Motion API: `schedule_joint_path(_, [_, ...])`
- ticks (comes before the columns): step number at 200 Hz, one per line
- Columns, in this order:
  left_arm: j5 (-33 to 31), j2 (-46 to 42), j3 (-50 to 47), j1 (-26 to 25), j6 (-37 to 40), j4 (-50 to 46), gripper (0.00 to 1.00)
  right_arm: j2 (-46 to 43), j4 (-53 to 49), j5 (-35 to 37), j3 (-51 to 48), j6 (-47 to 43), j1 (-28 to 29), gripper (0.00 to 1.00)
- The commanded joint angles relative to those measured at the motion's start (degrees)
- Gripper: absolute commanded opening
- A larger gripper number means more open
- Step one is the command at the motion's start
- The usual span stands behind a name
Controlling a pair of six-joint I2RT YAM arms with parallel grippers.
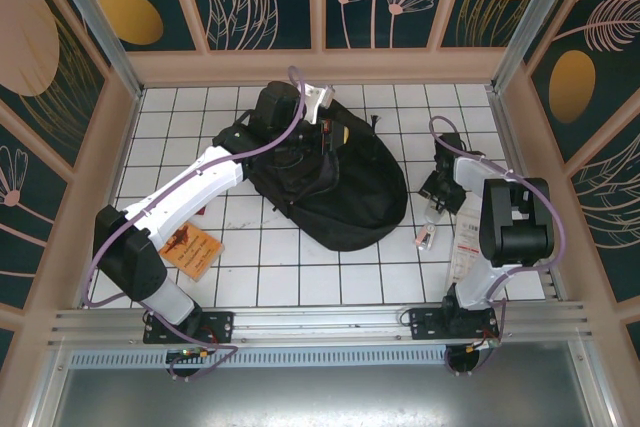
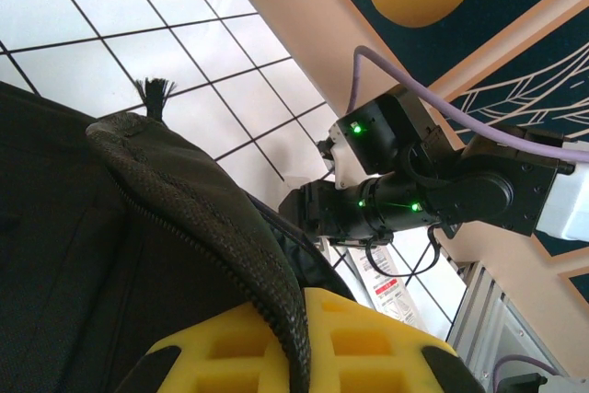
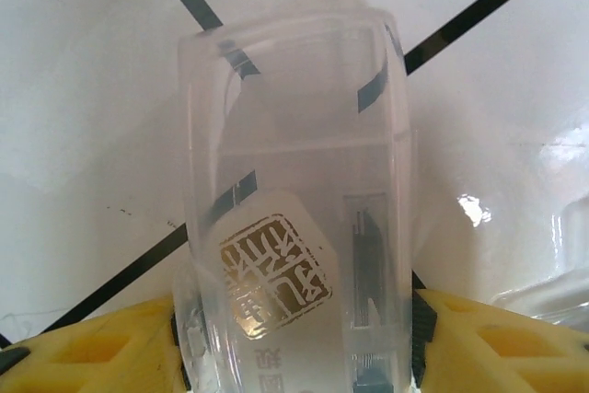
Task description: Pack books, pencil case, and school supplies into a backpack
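The step in hand is judged to be the pickup of the clear plastic case [image 3: 294,181], which lies on the white gridded worktop [image 1: 300,272] just to the right of the backpack [image 1: 345,192]. The right gripper [image 3: 296,361] is set down over the case with one yellow finger along each long side. The jaws are seen close against the case walls, but whether they are pressing cannot be told. The grip would best be closed squarely and gently across the narrow width, since the thin clear shell is likely to be slippery and could flex or squirt out. A straight lift should be made before any sideways travel. The left gripper [image 2: 296,347] is clamped on the zip edge of the backpack, and the mouth appears to be held raised at the far end of the bag. That hold should be left undisturbed so that a gap is there for the drop. Room is tight on the right, where the enclosure wall [image 1: 515,147] and a flat packet [image 1: 462,252] stand near the right arm. The case is therefore better carried left and away, high over the black fabric and clear of the left wrist. The orange booklet [image 1: 190,249] lies well apart by the left arm's base and is not yet packed.
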Motion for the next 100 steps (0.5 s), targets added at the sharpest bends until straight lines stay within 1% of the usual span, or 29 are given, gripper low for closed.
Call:
schedule_joint_path(1, [1.7,-3.0,0.0,0.1,0.5,5.1,0.0,0.7,0.2,-0.2,-0.1,0.7,0.0,0.57])
schedule_joint_path(31, [1.7,-2.8,0.1,0.1,0.4,5.1,0.0,-2.7,-0.7,0.1,-0.2,1.1,0.1,0.52])
schedule_joint_path(80, [1.7,-2.6,0.1,0.1,0.2,5.1,0.0,-9.7,-5.2,1.7,1.5,1.3,0.0,0.52])
schedule_joint_path(100, [1.4,-2.6,0.0,0.1,0.2,5.1,0.0,-13.3,-7.9,1.0,2.9,1.3,0.1,0.52])
